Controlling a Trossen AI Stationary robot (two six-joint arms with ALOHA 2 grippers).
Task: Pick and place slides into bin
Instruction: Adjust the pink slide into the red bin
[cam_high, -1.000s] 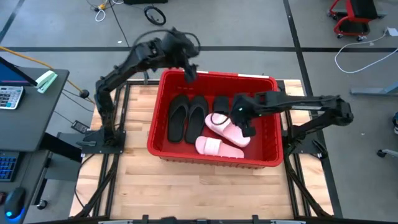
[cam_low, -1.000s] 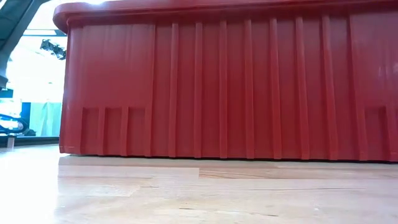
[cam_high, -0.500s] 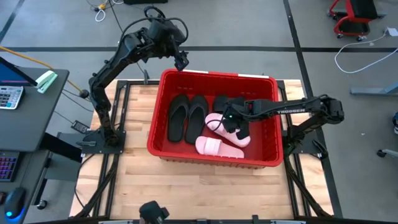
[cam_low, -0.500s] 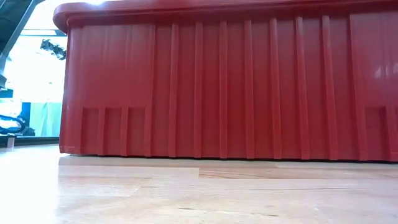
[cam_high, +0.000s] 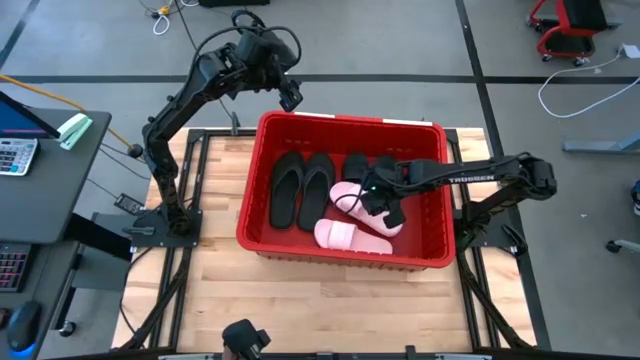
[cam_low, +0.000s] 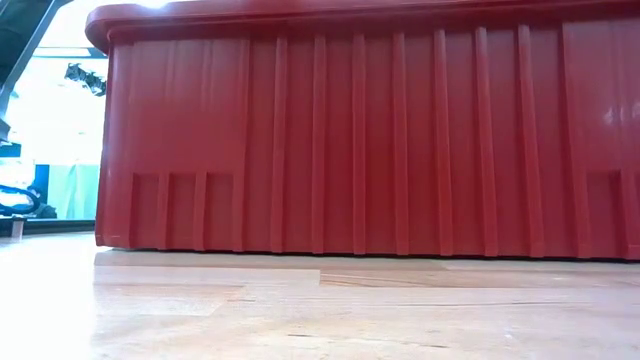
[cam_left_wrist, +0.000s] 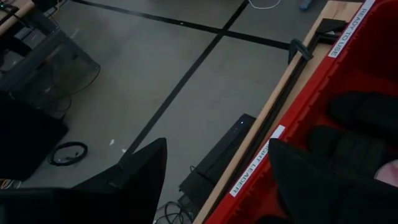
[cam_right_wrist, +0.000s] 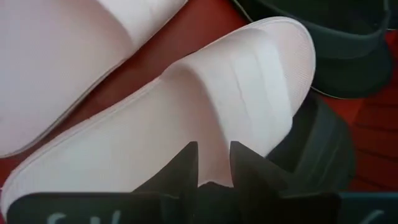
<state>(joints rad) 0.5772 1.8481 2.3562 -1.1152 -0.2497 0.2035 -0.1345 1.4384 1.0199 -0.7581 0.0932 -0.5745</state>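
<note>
1. Since the earlier frame my right gripper (cam_high: 378, 197) has eased slightly toward the bin's (cam_high: 262, 175) right wall.
2. Its fingers (cam_right_wrist: 181, 168) pinch the side edge of a pink slide (cam_right_wrist: 186, 118).
3. All slides (cam_high: 335, 196) lie inside.
4. My left gripper (cam_high: 290, 97) hangs open beyond the bin's far-left corner.

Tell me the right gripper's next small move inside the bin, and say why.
Probably open the fingers and lift straight up. The right gripper sits low in the bin, fingers nearly shut on the edge of a pink slide that already lies on the bin floor beside the other pink slide and partly over a black one. The left gripper hangs open outside the bin's far corner.
</note>
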